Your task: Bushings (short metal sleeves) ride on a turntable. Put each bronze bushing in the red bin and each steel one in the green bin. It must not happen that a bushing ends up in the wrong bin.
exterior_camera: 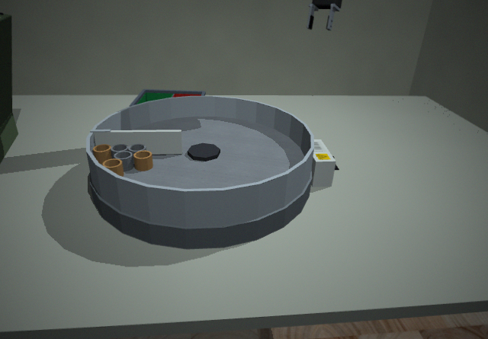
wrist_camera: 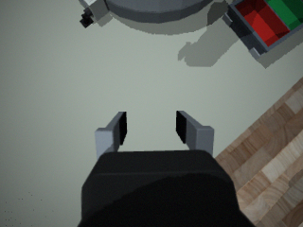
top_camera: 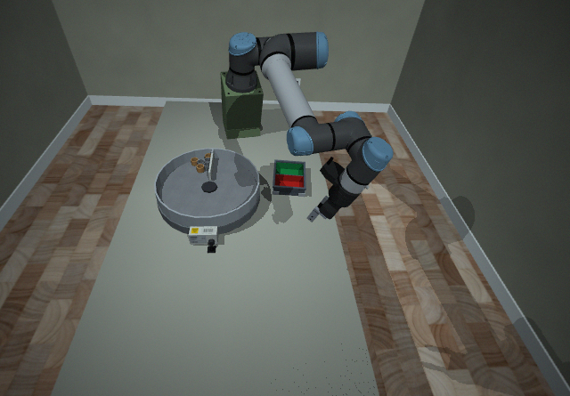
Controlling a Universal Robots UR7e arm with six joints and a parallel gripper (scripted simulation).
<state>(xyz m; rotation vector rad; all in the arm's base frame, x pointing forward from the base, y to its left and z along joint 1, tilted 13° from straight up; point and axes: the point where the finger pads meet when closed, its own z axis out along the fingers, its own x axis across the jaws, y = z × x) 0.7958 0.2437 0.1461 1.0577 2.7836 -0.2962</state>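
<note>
Three bronze bushings (exterior_camera: 143, 162) (top_camera: 199, 168) and three steel bushings (exterior_camera: 124, 163) stand upright in a cluster on the walled turntable (top_camera: 230, 221) (exterior_camera: 197, 208) (wrist_camera: 163, 15), beside the white divider and near the wall. The red bin (top_camera: 289, 181) (exterior_camera: 187, 95) (wrist_camera: 253, 18) and green bin (top_camera: 289, 169) (exterior_camera: 157, 97) (wrist_camera: 286, 9) are halves of one grey box beside the turntable. No bushing shows in the visible parts of the bins. My gripper (top_camera: 317, 213) (exterior_camera: 319, 27) (wrist_camera: 151, 121) is open and empty, high above the table, on the box's side away from the turntable.
A white divider (top_camera: 211, 166) (exterior_camera: 157, 140) reaches from the turntable wall towards the black hub (top_camera: 209, 186) (exterior_camera: 203, 151). A white labelled box (top_camera: 202, 235) (exterior_camera: 322, 171) with a small black part stands against the turntable's outside. The green pedestal (top_camera: 242, 111) carries the arm's base.
</note>
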